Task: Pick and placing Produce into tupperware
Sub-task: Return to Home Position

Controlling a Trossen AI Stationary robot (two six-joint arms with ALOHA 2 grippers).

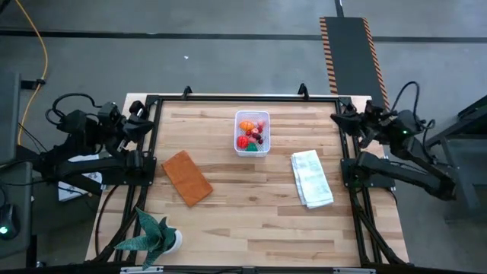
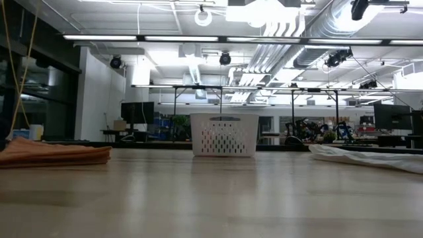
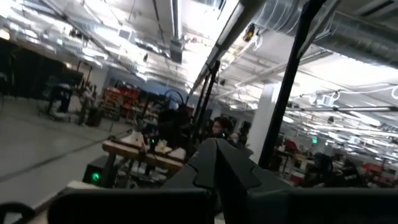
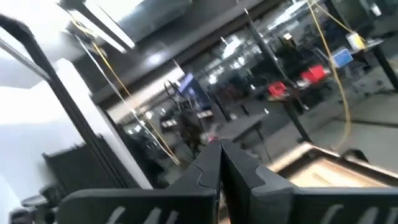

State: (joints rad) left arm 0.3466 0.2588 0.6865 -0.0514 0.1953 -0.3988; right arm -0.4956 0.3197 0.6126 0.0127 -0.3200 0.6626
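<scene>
The tupperware [image 1: 252, 133] is a small white tub standing on the far middle of the table. Inside it lie several produce pieces [image 1: 251, 135]: orange, red, green and dark ones. In the low view the tupperware [image 2: 224, 135] shows a perforated wall, and its contents are hidden. My left gripper [image 1: 139, 116] is drawn back at the table's left edge, far from the tub. My right gripper [image 1: 347, 119] is raised at the right edge. Both wrist views look out into the room, with the left gripper [image 3: 216, 163] and the right gripper [image 4: 219, 163] shut on nothing.
An orange-brown flat rectangle [image 1: 186, 177] lies left of centre, and a folded white cloth [image 1: 312, 178] lies right of centre. A green spiky plant [image 1: 156, 236] stands at the near left corner. A black frame [image 1: 152, 137] borders the wooden table.
</scene>
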